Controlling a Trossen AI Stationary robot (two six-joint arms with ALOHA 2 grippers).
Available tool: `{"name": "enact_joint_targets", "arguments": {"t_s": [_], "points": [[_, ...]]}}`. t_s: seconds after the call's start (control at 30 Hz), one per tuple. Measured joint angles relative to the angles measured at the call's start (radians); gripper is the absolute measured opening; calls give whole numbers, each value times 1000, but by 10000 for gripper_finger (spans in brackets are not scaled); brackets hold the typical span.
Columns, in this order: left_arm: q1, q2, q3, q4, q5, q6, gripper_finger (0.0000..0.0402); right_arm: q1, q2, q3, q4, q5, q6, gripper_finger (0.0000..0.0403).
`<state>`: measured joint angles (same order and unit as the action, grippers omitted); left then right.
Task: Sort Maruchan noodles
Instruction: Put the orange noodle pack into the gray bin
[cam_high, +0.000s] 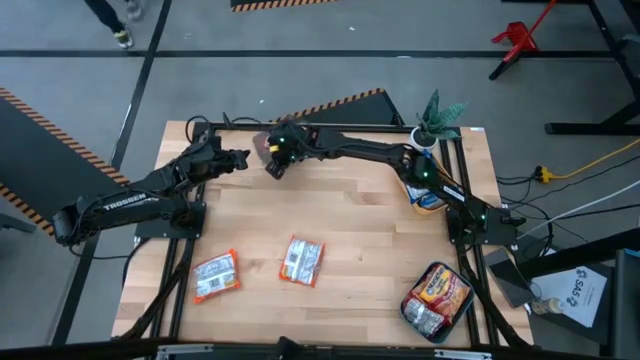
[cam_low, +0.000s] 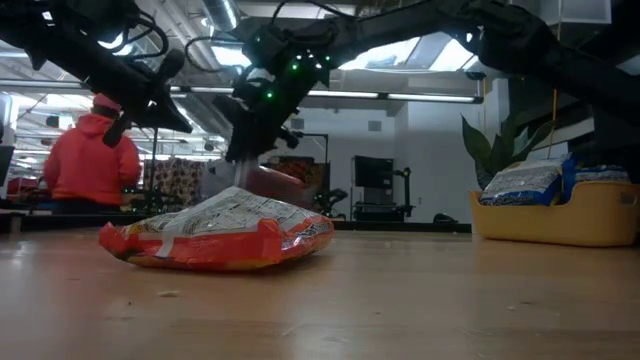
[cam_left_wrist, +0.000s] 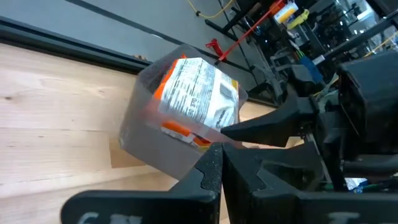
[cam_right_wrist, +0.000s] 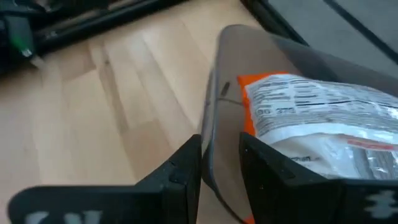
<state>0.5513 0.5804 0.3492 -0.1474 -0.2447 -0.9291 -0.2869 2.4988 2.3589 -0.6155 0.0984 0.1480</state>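
A grey translucent container (cam_high: 264, 147) sits tilted near the table's far edge with an orange-and-white Maruchan packet (cam_left_wrist: 199, 87) inside it. My right gripper (cam_right_wrist: 221, 149) is part open around the container's wall. My left gripper (cam_left_wrist: 219, 155) is shut, right beside the container on its left (cam_high: 242, 158); I cannot tell whether it touches. Two red-orange and white packets (cam_high: 215, 275) (cam_high: 301, 260) lie flat on the near half of the table, and one of them (cam_low: 220, 235) fills the front of the low view. My right gripper straddles the grey container's upper wall at the rim (cam_right_wrist: 219, 93), one finger (cam_right_wrist: 180, 168) outside and the other inside next to the packet. The fingers come slanting down from the table's right. The container is tilted; whether its bottom rests on the table, I cannot tell.
A yellow container (cam_high: 428, 192) with blue-white packets stands at the right edge, also in the low view (cam_low: 550, 215). Another grey container (cam_high: 437, 298) with packets sits at the near right corner. A potted plant (cam_high: 437, 118) stands at the far right corner. A person in red (cam_low: 95, 160) is beyond the table.
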Motion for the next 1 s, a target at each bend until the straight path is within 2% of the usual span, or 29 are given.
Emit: {"name": "enact_joint_targets", "arguments": {"t_s": [0.1,0.17,0.23,0.47,0.63,0.8,1.0], "points": [[0,0,0,1,0,0,0,-5,3,-3,-25,-116,65,92],[0,0,0,1,2,0,0,-2,7,-5,-24,-290,132,83],[0,0,0,1,3,5,0,5,-2,-5,22,-395,172,67],[0,0,0,1,21,22,0,12,-61,-1,39,-308,143,4],[0,0,0,1,43,23,0,10,-52,-15,22,-152,75,8],[0,0,0,1,45,24,0,-2,9,-22,2,-190,63,1],[0,0,0,0,45,24,0,17,49,-18,24,-142,79,1]]}}
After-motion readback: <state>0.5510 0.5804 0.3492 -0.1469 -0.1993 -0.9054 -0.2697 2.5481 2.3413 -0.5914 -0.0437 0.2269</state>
